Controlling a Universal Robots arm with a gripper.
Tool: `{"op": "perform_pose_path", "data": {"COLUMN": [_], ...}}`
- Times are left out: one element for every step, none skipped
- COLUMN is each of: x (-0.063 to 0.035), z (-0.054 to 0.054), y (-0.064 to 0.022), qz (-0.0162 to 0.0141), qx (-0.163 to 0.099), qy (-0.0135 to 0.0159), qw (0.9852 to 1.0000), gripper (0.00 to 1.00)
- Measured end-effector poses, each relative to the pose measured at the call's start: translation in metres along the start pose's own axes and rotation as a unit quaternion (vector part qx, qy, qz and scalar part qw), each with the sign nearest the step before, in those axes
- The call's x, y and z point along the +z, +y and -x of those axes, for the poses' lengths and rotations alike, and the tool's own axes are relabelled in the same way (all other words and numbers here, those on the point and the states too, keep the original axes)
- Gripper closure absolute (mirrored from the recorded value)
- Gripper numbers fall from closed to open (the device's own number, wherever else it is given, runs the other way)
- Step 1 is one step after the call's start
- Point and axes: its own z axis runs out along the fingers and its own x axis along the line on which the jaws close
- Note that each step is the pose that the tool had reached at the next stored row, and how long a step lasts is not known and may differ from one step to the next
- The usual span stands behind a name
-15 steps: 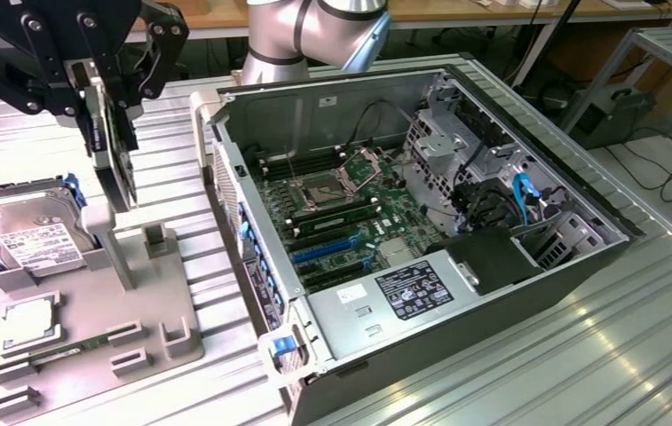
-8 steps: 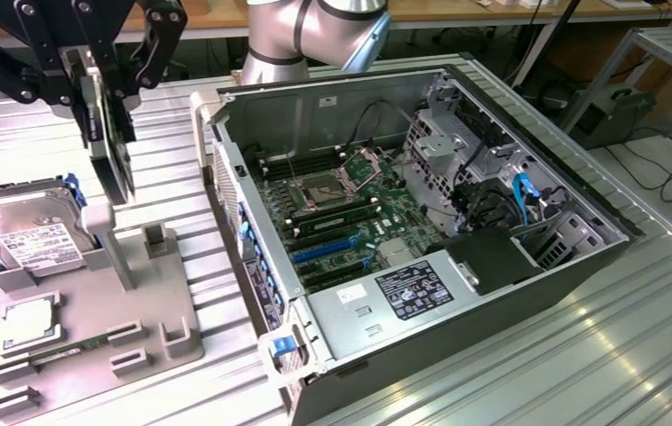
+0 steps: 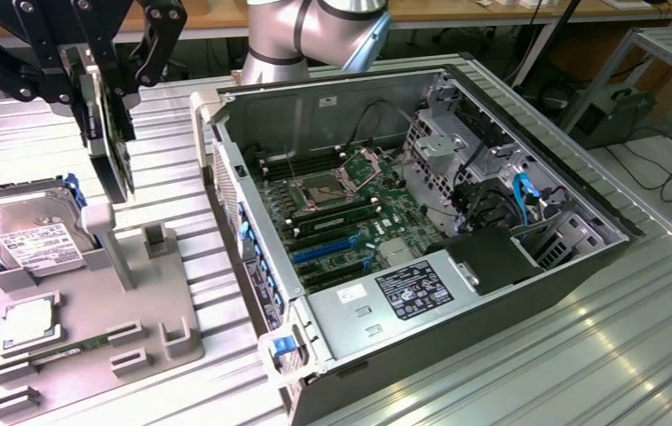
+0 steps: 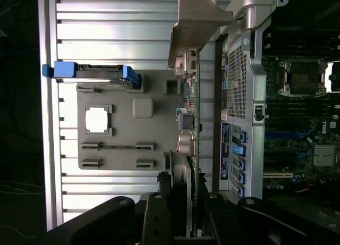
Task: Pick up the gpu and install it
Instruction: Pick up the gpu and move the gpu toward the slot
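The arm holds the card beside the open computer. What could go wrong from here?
1. The gripper clamps the gpu by its upper edge, so the hanging card may tilt or slip.
2. The case wall stands between the card and the motherboard; the card might strike it.
3. The hard drive stands close in the holder and could be knocked.

Exterior view looks down obliquely; wrist view straight down, both share tray (image 4: 122, 131) and case (image 3: 312, 106).

Ribbed bare-metal table (image 3: 620, 355), satin sheen. Matt grey plastic tray (image 3: 93, 306). Bare sheet-metal case (image 3: 312, 115). Green board, pale metal bracket on gpu (image 3: 111, 155). Matt black gripper (image 4: 184, 184).
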Motion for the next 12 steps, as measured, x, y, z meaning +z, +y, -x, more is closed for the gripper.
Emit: {"op": "perform_pose_path", "data": {"x": [-0.0001, -0.0002, 0.0000, 0.0001, 0.0001, 0.0001, 0.0002, 0.0002, 0.0002, 0.0002, 0.0003, 0.0003], "z": [0.001, 0.001, 0.003, 0.004, 0.005, 0.007, 0.008, 0.009, 0.010, 0.010, 0.011, 0.012], "y": [0.0000, 0.0001, 0.0001, 0.0001, 0.0001, 0.0001, 0.0001, 0.0000, 0.0000, 0.0000, 0.0000, 0.0000], "qz": [-0.0001, -0.0002, -0.0001, -0.0001, -0.0001, -0.0001, -0.0001, -0.0001, -0.0001, -0.0001, -0.0001, -0.0001], "qx": [0.000, 0.000, 0.000, 0.000, 0.000, 0.000, 0.000, 0.000, 0.000, 0.000, 0.000, 0.000], "qy": [0.0001, 0.0001, 0.0000, 0.0000, 0.0000, 0.0000, 0.0000, 0.0000, 0.0000, 0.0000, 0.0000, -0.0001], "qw": [1.0000, 1.0000, 1.0000, 1.0000, 1.0000, 1.0000, 1.0000, 1.0000, 1.0000, 1.0000, 1.0000, 1.0000], "gripper": [0.72, 0.72, 0.72, 0.72, 0.72, 0.72, 0.72, 0.72, 0.72, 0.72, 0.72, 0.72]}}
